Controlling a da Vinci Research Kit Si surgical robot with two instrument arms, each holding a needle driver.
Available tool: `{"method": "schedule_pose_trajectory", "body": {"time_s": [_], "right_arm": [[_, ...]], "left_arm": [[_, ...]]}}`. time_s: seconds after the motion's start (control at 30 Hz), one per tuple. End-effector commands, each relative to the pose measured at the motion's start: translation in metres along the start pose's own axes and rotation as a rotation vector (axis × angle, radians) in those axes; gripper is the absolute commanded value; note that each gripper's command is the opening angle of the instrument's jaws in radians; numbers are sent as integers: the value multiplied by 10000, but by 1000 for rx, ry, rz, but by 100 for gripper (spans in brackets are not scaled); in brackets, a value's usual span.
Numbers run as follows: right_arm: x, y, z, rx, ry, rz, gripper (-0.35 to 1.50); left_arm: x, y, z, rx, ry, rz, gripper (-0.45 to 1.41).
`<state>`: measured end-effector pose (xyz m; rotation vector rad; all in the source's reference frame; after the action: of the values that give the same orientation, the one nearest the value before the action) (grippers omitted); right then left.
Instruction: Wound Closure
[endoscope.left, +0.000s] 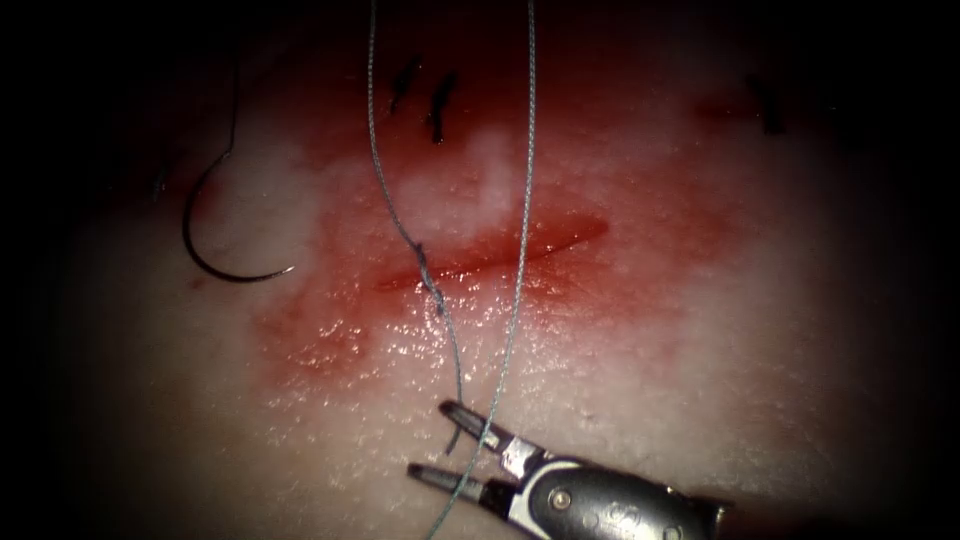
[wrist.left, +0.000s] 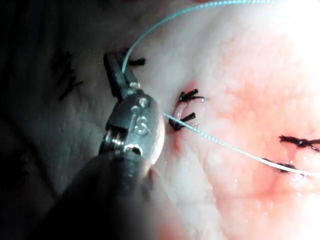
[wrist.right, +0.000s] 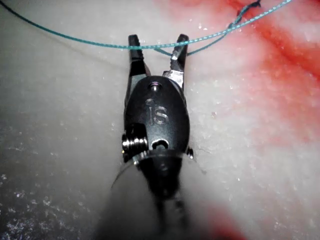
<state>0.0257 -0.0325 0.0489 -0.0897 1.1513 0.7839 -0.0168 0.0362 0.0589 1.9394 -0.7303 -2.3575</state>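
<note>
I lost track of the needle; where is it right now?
In the endoscope view the needle lies free on the tissue, left of the cut, away from the right gripper.

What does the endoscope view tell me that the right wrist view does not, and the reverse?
Endoscope view: the needle lies on the tissue left of the cut, held by no tool; dark older stitches sit beyond it.
Right wrist view: a close look at the stamped mark on the tool's body.
Both: the right tool, jaws open and holding nothing, the thread running between them, its knot, and the red fluid.
In the left wrist view, the left tool holds the thread.
</note>
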Motion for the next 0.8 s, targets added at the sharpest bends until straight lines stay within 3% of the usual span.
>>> {"method": "schedule_pose_trajectory", "body": {"time_s": [0.03,0.23,0.5,0.73,0.8], "right_arm": [[-5,-5,6,1,5,2,120],[-4,-4,4,4,4,3,135],[10,11,-12,26,23,19,141],[23,36,-32,55,21,4,133],[29,45,-36,80,20,-32,120]], "left_arm": [[0,2,7,-18,35,-30,-45],[38,41,-1,-166,240,-183,-45],[96,86,-25,-297,410,-347,-45],[149,105,-74,-380,520,-410,-45],[162,111,-89,-399,541,-418,-45]]}}
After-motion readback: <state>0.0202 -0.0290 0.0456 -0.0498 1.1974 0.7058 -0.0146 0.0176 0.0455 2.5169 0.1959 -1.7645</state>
